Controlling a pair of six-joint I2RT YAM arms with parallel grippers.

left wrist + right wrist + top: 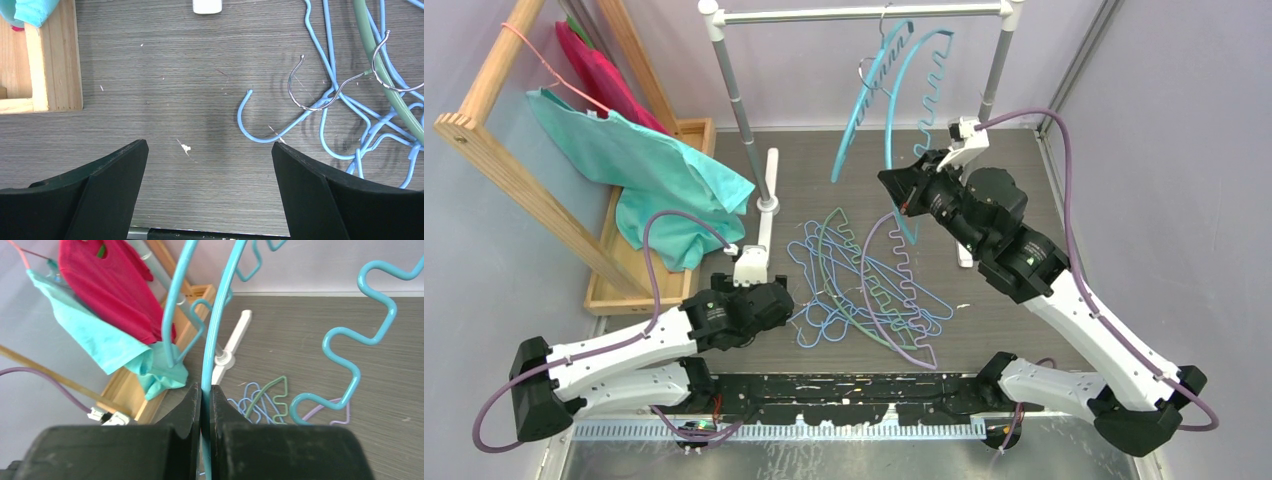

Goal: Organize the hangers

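Two teal arched hangers are near the rack bar (864, 14): one hanging from it further left (864, 110), one off it further right (921, 75). My right gripper (896, 197) is shut on the arched arm of the right teal hanger (220, 315), gripper (205, 390); its zigzag bar (350, 340) hangs to the right. On the table lies a tangle of light-blue wire hangers (844, 295), a green one (834, 230) and a purple one (879, 310). My left gripper (772, 302) is open and empty above bare table (210, 165), just left of a light-blue hook (260, 135) and a metal hook (310, 97).
A wooden frame (519, 170) at the left carries a pink hanger (544, 65) with a teal garment (644, 165) and a red garment (599, 70). A wooden tray (696, 135) lies beneath. The rack's white foot (767, 200) and grey post (739, 95) stand beside the pile.
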